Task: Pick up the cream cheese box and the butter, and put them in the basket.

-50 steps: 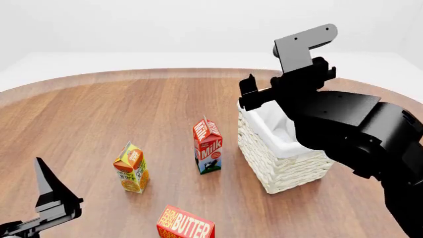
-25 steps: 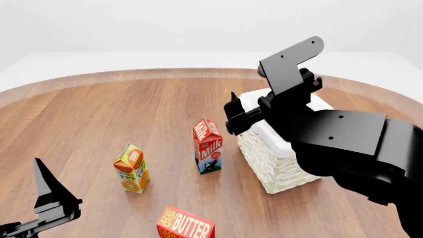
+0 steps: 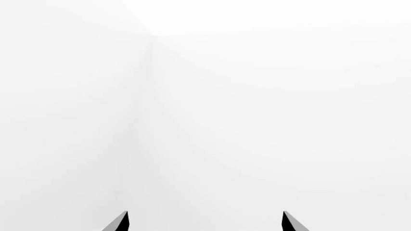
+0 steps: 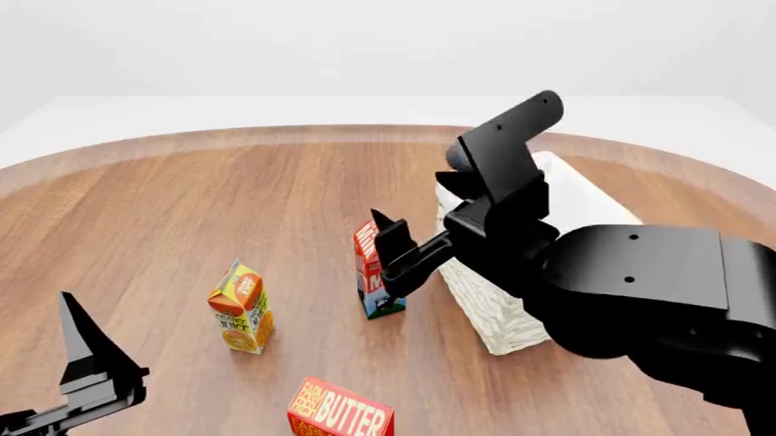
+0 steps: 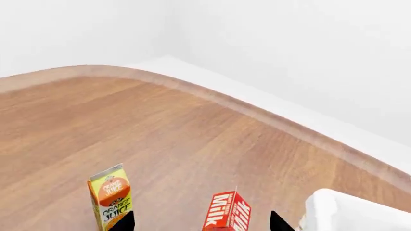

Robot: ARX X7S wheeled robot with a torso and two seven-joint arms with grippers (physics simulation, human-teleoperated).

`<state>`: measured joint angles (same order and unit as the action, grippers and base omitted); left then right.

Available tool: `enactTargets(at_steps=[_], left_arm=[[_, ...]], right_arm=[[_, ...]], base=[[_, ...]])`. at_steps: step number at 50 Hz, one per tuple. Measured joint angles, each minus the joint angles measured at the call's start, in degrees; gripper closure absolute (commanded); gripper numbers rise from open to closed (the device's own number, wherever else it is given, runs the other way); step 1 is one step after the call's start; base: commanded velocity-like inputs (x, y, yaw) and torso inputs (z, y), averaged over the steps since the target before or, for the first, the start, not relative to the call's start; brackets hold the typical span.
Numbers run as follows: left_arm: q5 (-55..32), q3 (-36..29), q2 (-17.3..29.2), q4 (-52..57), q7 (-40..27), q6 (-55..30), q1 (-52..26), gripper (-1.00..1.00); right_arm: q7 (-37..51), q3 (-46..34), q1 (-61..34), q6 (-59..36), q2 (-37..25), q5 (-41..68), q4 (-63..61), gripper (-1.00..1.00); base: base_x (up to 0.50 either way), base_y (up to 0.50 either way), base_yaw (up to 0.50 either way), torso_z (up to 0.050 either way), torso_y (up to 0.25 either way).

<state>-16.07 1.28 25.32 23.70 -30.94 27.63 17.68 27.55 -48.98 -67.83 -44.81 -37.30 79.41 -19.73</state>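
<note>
The butter [image 4: 341, 413], a red-orange box with pale lettering, lies at the table's near edge. The cream-white wicker basket [image 4: 490, 304] stands right of centre, largely covered by my right arm; its white liner rim [image 5: 334, 208] shows in the right wrist view. My right gripper [image 4: 394, 254] hangs open in front of the basket's left side, over the milk carton, with nothing between its fingertips [image 5: 123, 222]. At the lower left my left gripper [image 4: 91, 363] points upward, open and empty [image 3: 204, 222]. The cream cheese box is out of view.
A red-and-white milk carton [image 4: 373, 277] [image 5: 226, 211] stands just left of the basket, partly behind my right gripper. An orange juice carton [image 4: 242, 307] [image 5: 110, 195] stands further left. The round wooden table [image 4: 218, 200] has a curved far edge.
My right arm has swung left and down, from above the basket to in front of the milk carton. The left arm has barely moved.
</note>
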Motion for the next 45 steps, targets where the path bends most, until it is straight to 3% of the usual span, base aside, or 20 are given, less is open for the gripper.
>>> enactTargets(at_steps=[27,45], left_arm=[[0.1,0.2,0.2,0.5,-0.2,0.2,0.6,-1.00],[0.2,0.3,0.1,0.6,-0.4,0.4,1.0,-1.00]], right_arm=[[-3.9,0.1,1.1,-1.1,-1.6,7.4,-5.5,-1.00],[-6.7,-1.9,3.8,-1.4,-1.9,6.6,-7.3,-1.00]], base=[[0.00,0.00,0.00,0.000,0.000],[0.00,0.00,0.00,0.000,0.000]])
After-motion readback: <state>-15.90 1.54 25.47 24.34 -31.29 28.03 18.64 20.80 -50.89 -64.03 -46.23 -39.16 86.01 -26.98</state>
